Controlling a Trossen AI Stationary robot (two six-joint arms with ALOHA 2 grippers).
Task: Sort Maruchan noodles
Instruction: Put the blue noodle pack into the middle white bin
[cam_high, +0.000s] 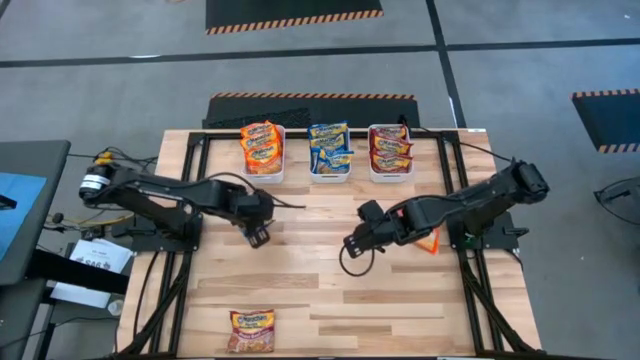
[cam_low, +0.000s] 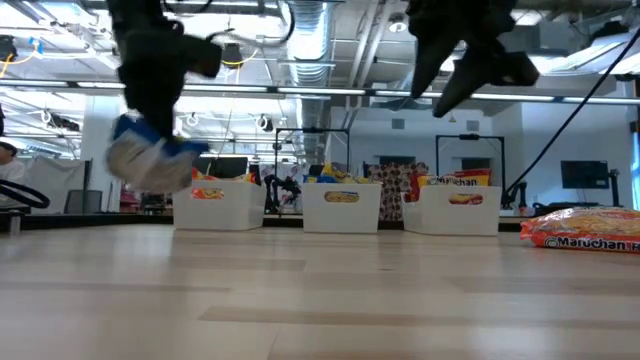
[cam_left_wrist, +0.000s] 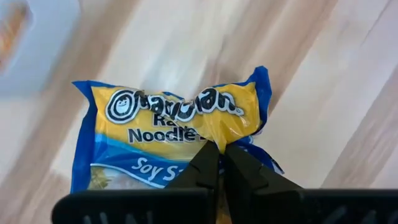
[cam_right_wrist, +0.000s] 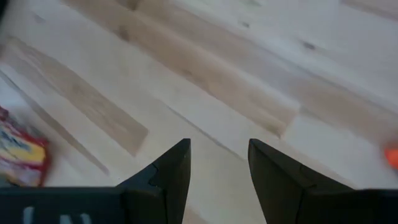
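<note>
Pinched shut on a blue-and-yellow noodle packet (cam_left_wrist: 171, 140), our left gripper (cam_high: 258, 236) hangs above the left-middle of the wooden table (cam_high: 330, 290); we see the packet lifted clear of the boards in the low view, its wrapper crumpled where the fingertips (cam_left_wrist: 208, 163) nip it. Our right gripper (cam_high: 353, 243) hovers over the table's centre with its fingers spread and nothing between them, bare wood below. Between the two grippers we have an open strip of tabletop, and the whole near half is free except for a dark red packet (cam_high: 251, 330) lying close to the near edge, left of centre. An orange packet (cam_high: 430, 241) sits by the right edge, partly under the right arm. Along the far edge stand three white bins (cam_high: 330, 175) in a row, holding orange, blue-and-yellow and dark red packets from left to right. Both arms reach inward from the table's sides, elbows bent, wrists angled down.
</note>
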